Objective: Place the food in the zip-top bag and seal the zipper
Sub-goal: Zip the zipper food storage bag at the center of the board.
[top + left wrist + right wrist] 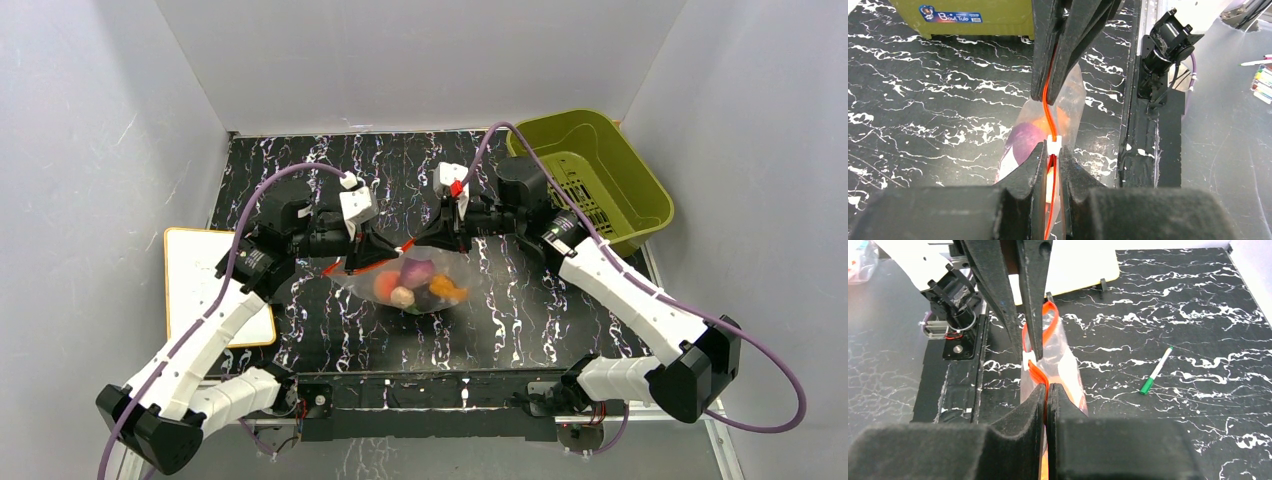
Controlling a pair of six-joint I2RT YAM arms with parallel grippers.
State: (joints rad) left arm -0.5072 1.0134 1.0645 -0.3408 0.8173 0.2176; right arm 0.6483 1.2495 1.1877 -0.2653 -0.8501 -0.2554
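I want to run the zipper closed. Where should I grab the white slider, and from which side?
I'd pinch the white slider across its flat sides, from above: it straddles the zipper just beyond the left gripper, with the bag hanging below.

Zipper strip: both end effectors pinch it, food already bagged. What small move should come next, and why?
Probably slide the left end effector and white slider away from the right end effector, which anchors the zipper strip; beyond the left one the strip seems to gape open.
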